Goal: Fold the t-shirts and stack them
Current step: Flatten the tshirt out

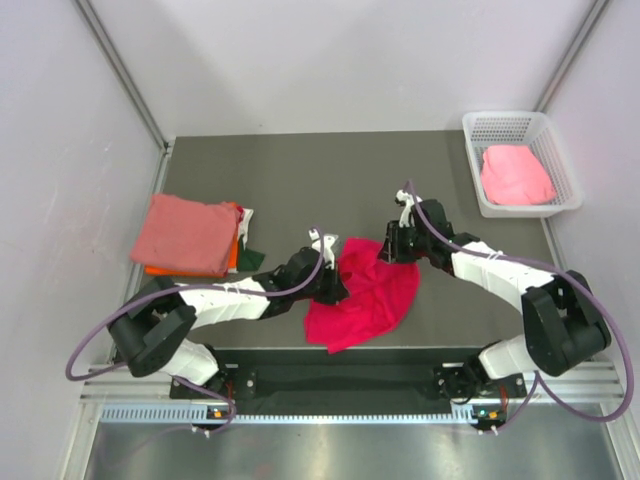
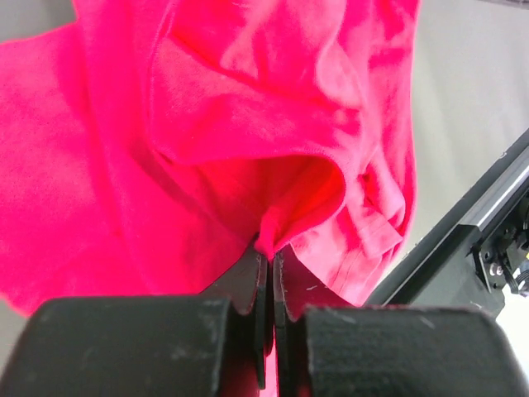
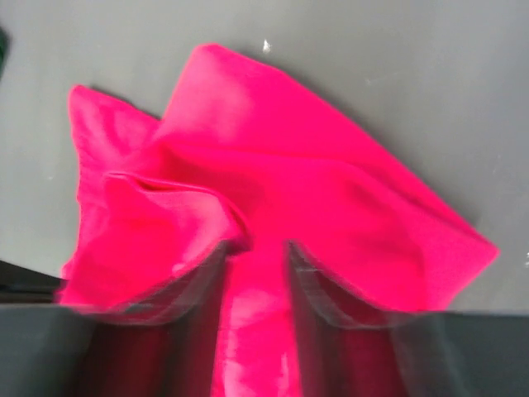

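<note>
left arm [image 1: 222,300] and right arm [image 1: 490,265] angle inward; left claw [image 2: 269,255] pinched on bright crimson-pink cloth t-shirt [image 2: 207,124]; right claw [image 3: 256,252] parted.

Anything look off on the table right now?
The left stack is untidy: the orange tee sticks out from under the salmon tee, and a dark green scrap pokes out beside it. The crimson-pink tee lies crumpled mid-table, with a fold pinched in the left gripper.
</note>
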{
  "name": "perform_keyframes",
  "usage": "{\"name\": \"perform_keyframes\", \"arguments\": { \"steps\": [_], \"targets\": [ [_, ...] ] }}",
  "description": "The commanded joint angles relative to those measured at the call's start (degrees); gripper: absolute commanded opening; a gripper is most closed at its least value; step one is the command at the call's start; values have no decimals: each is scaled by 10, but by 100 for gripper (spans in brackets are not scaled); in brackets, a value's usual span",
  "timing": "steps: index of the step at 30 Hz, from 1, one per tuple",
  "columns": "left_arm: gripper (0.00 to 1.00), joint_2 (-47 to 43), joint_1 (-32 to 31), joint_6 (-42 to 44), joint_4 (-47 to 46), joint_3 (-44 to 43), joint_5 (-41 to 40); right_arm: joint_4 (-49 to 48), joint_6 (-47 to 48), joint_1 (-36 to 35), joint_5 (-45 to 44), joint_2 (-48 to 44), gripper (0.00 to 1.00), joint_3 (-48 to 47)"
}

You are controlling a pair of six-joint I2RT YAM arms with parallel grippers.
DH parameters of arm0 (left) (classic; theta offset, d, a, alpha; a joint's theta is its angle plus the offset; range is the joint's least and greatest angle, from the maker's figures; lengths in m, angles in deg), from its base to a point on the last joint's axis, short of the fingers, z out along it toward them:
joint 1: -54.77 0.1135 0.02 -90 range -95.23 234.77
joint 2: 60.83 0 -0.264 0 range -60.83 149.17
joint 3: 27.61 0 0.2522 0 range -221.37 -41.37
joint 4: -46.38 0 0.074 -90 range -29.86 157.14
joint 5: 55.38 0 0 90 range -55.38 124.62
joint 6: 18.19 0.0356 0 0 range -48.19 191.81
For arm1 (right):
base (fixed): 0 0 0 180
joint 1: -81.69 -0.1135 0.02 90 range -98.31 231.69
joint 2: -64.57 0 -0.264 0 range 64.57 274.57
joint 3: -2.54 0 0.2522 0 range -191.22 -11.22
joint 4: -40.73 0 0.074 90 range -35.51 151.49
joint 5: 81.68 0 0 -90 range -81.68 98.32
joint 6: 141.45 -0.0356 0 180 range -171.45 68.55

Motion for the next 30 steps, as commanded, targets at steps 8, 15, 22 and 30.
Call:
{"name": "perform_keyframes", "arguments": {
  "steps": [8,15,22,30],
  "targets": [
    [0,-59,1,-44,58,49,-41,-55,39,4,68,-13,57,19],
    [0,-37,1,-38,56,36,-41,-63,54,-20,95,-19,56,14],
    [0,-28,1,-16,81,-3,-39,-46,63,-56,80,11,56,-17],
    [0,-33,1,8,110,-47,-42,-28,68,-81,53,35,56,-51]
  ]
}}
